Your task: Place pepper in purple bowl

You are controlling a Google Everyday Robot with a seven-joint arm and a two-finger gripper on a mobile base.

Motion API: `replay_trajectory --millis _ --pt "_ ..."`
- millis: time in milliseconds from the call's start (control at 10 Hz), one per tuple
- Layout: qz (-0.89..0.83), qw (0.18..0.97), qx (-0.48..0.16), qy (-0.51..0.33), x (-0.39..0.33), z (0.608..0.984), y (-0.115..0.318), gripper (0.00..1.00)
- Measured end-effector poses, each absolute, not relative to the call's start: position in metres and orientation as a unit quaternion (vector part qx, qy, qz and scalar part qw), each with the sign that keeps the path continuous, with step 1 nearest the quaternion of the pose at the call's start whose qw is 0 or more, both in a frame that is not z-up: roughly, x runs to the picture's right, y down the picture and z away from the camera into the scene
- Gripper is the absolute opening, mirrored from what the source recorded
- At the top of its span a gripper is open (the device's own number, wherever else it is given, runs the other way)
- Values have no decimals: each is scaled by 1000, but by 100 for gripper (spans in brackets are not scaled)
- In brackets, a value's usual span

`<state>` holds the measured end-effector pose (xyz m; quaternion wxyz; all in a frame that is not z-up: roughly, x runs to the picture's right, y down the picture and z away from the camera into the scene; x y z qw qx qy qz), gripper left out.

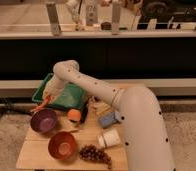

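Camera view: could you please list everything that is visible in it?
Wooden table: one, light brown, centre.
Green plastic tray: one, green, table's back left.
Long slim pepper: one, red-orange, at the tray's front-left corner.
Round purple bowl: one, dark purple, table's left, below the pepper.
Round orange-brown bowl: one, orange-brown, table's front.
Small rounded orange object: one, orange, between tray and bowls.
Bunch of grapes: one, dark, front edge.
White cup: one, white, behind the grapes.
Flat blue object: one, blue-grey, table's right side.
Robot arm: one, white, reaching from the right over the tray.
Gripper: one, pale, over the tray's left end.
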<state>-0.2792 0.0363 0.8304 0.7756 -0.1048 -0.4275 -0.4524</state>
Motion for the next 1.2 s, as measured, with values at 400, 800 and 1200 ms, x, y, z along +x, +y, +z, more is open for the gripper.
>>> replay_trajectory --millis 400,800,1200 --pt "-466 765 -110 -430 -285 828 36 80" --pt "-470 763 -112 -430 -285 828 35 80" --pt "-471 762 -112 -431 -287 828 35 80"
